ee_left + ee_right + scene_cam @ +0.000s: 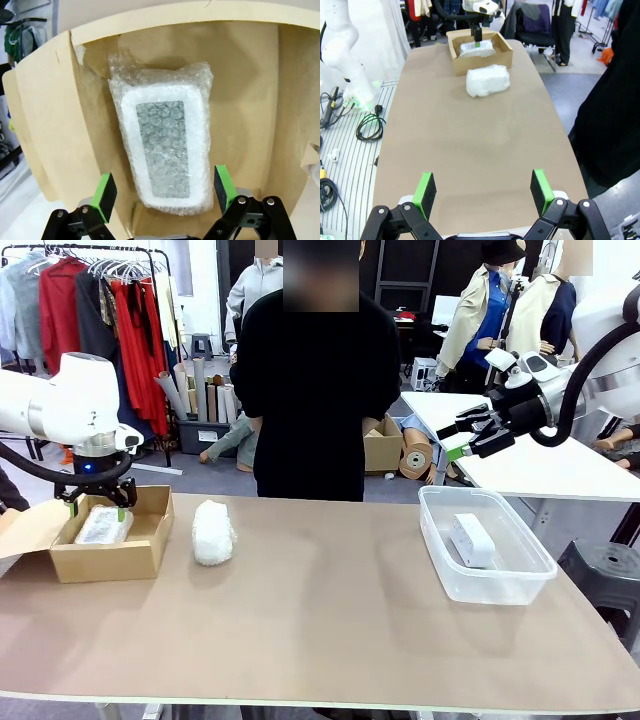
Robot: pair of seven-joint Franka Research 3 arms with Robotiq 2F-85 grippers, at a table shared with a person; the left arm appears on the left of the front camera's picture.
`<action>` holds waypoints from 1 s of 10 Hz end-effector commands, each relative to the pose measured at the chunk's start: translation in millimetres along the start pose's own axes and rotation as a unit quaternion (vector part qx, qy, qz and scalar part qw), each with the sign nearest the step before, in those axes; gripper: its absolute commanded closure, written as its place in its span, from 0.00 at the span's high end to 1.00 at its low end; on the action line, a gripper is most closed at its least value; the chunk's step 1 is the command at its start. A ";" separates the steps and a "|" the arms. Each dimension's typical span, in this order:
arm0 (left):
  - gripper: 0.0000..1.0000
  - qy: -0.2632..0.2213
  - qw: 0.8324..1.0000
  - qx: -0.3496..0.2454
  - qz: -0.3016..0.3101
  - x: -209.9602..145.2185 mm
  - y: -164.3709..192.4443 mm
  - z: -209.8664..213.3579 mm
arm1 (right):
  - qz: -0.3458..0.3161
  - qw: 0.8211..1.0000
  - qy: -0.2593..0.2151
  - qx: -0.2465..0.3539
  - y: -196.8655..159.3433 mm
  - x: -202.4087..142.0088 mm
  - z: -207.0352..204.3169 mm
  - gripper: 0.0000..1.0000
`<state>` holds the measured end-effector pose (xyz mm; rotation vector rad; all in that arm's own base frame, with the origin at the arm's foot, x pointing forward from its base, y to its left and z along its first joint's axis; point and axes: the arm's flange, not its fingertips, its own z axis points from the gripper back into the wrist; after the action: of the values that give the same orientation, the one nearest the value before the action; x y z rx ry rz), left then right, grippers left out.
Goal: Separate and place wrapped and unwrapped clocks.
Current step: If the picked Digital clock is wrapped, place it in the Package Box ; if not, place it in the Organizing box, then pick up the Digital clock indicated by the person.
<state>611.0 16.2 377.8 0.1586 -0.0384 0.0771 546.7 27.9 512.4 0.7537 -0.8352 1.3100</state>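
Note:
A clock wrapped in clear bubble plastic [165, 145] lies flat on the floor of an open cardboard box [110, 558] at the table's left. My left gripper [97, 510] hangs over it, open, with a green pad [106, 195] on either side of the bundle [103, 525] and a gap to each. Right of the box, on the table, lies a white bubble-wrap bundle [213, 532]. The bare white clock [472, 540] rests in a clear plastic bin [440, 560] at the right. High above the bin's far edge my right gripper [450, 440] is open and holds nothing.
A person in black stands at the far side of the table with hands held behind their back. The right wrist view looks down the bare tabletop toward the bundle [488, 81] and the box [480, 50]. A box flap [25, 525] lies open at the left.

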 end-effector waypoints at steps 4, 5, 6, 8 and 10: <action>1.00 -0.018 1.000 -0.020 -0.014 -3.8 -0.5 26.5 | 0.002 1.000 0.001 0.000 0.4 1.3 0.5 1.00; 1.00 -0.015 0.999 -0.023 -0.016 -4.0 0.2 28.0 | 0.002 1.000 0.001 0.000 0.4 1.3 0.5 1.00; 1.00 -0.013 1.000 -0.018 -0.019 -3.9 2.4 29.3 | 0.002 1.000 0.001 0.000 0.4 1.3 0.5 1.00; 1.00 -0.021 1.000 -0.011 -0.008 -0.4 -3.5 27.6 | 0.002 1.000 0.001 0.000 0.4 1.3 0.5 1.00; 1.00 -0.021 1.000 -0.011 -0.008 -0.4 -3.5 27.6 | 0.002 1.000 0.001 0.000 0.4 1.3 0.5 1.00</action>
<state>609.5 8.4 404.2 0.1364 -0.0743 0.0514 546.7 27.9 512.4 0.7538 -0.8352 1.3100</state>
